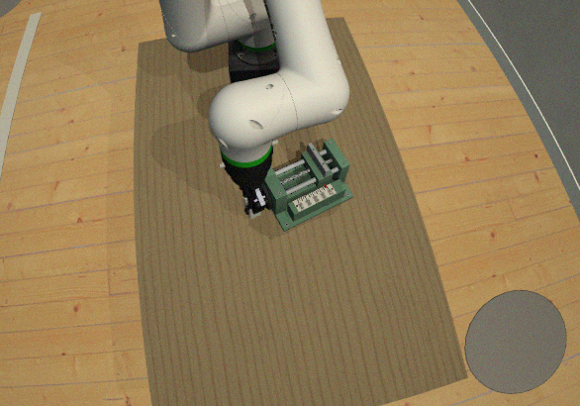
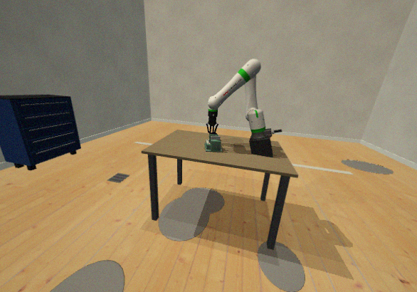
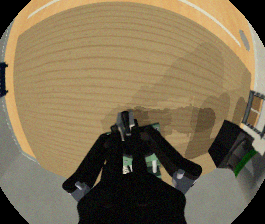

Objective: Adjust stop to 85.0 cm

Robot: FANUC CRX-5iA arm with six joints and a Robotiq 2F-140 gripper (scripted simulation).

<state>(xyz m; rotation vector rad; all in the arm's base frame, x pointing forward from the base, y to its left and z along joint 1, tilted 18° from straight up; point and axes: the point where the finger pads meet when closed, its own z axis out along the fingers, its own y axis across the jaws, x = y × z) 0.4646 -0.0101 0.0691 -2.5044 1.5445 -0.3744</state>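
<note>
A green screw-driven fixture (image 1: 278, 194) (image 2: 215, 145) stands on the table. Its stop (image 1: 318, 160), a green carriage with a grey plate, sits on the rods near the far right end block. A red pointer (image 1: 326, 186) is near the right end of the white scale (image 1: 307, 202); its numbers are too blurred to read. The handwheel at the left end is mostly hidden behind the fingers. My gripper (image 1: 254, 207) (image 2: 213, 132) (image 3: 126, 116) points down beside that end, its fingers nearly together on the handwheel's handle. The handle itself is largely hidden between them.
The table top (image 1: 277, 317) (image 2: 171, 146) carries the fixture and the robot's black base (image 1: 253, 64) (image 2: 260, 147) behind it. The fixture's left end block stands right beside the fingers. A blue drawer cabinet (image 2: 43, 128) stands on the floor away from the table.
</note>
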